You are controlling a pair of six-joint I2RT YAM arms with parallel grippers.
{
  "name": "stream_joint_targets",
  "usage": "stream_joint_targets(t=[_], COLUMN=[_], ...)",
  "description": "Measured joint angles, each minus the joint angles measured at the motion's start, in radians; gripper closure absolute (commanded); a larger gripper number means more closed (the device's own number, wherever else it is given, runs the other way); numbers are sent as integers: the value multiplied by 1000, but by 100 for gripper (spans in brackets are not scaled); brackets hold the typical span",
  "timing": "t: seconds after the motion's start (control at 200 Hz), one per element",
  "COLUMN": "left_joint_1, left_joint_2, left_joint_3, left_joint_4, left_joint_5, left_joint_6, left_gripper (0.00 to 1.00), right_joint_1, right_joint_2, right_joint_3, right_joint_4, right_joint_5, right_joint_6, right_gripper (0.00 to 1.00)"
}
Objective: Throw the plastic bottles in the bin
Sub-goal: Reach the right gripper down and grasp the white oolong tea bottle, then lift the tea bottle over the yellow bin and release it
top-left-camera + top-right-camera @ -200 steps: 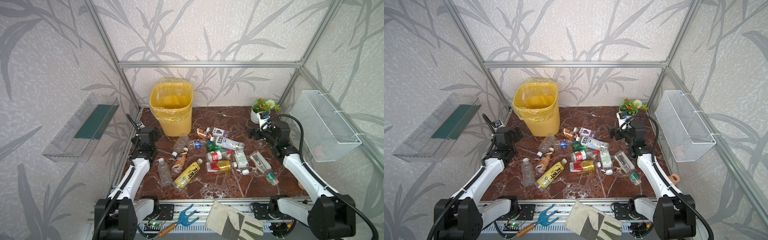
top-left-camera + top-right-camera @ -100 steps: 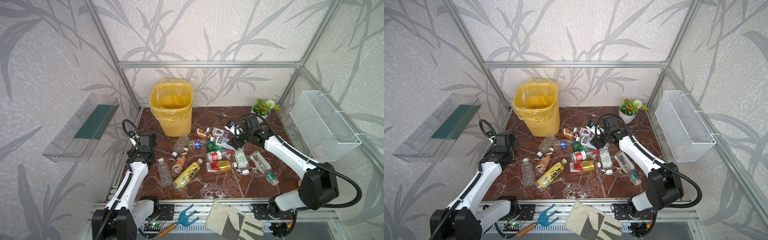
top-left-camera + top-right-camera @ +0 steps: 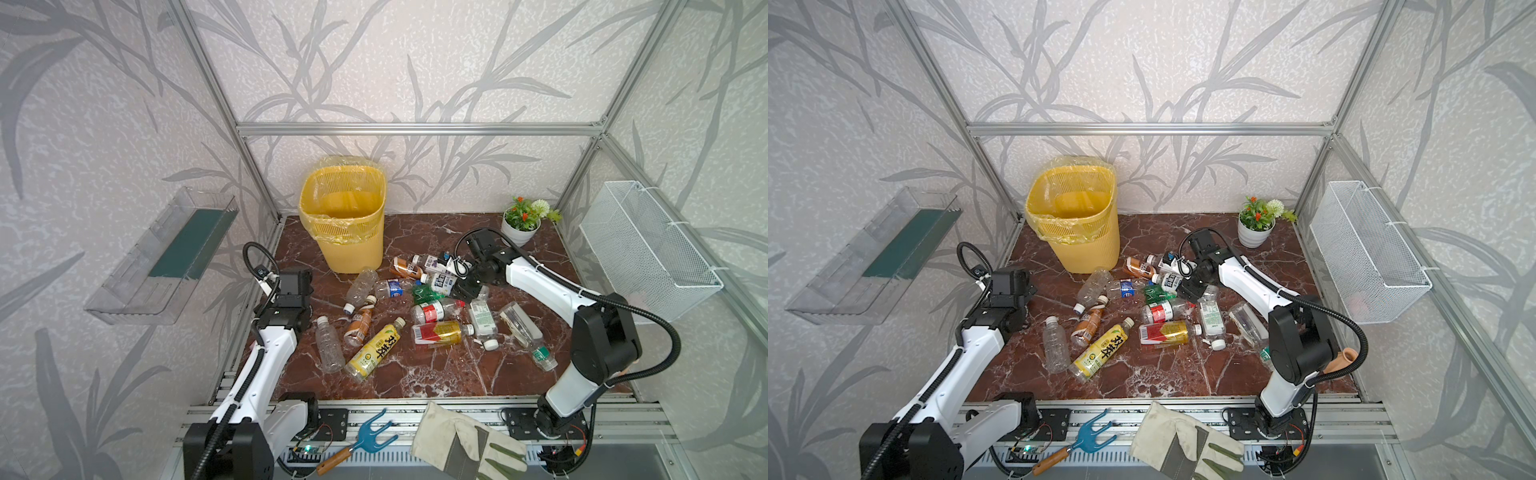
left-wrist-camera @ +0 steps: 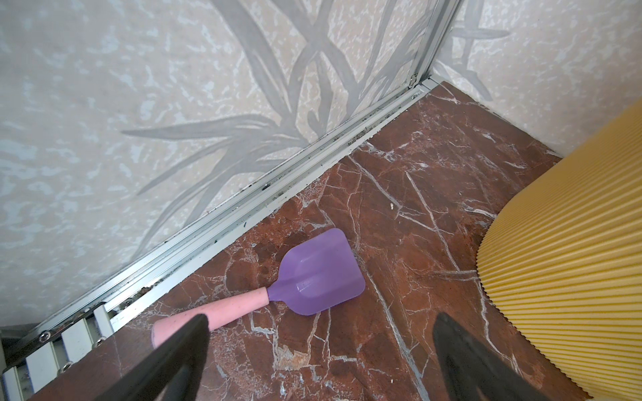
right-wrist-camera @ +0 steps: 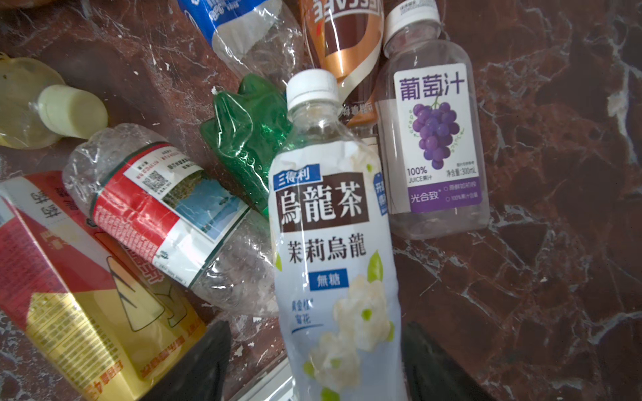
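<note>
Right gripper (image 5: 316, 328) straddles the oolong tea bottle (image 5: 330, 225), jaws half-wide, not yet pinching. The grape juice bottle (image 5: 434, 139) lies just beside 1 jaw: closing could catch both or squirt it loose. The bin (image 3: 353, 249) stands well apart.

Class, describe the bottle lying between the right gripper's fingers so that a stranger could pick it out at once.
From the yellow bin, look to the heap of bottles beside it on the marble floor. The right gripper straddles the tea bottle: white cap, pale blue label with white flowers, unlike the purple grape bottle and crushed green bottle flanking it.
</note>
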Motion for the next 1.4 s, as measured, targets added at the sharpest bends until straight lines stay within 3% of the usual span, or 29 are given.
stream_joint_targets(t=[0.355, 0.51, 0.77, 0.99, 1.185, 1.404], left_joint_1=[2, 2, 6, 6, 6, 7], left_joint_2=[1, 1, 1, -2, -5, -6], left_joint_3=[0, 0, 0, 0, 0, 0], left_joint_4=[0, 0, 1, 0, 0, 0], left_joint_5=[7, 7, 10, 11, 15, 21], left_joint_6=[1, 2, 1, 2, 2, 1], left_gripper=[1, 1, 1, 1, 1, 1], right_joint_1=[18, 19, 19, 19, 9, -28], right_joint_2=[134, 143, 143, 135, 58, -143], right_joint_3=[105, 105, 105, 105, 105, 78], right_joint_4=[-51, -58, -56, -49, -21, 118], right_joint_5=[73, 76, 77, 81, 63, -17], right_joint_6=[-42, -51, -58, -31, 16, 124], right_gripper=[30, 32, 44, 45, 45, 45])
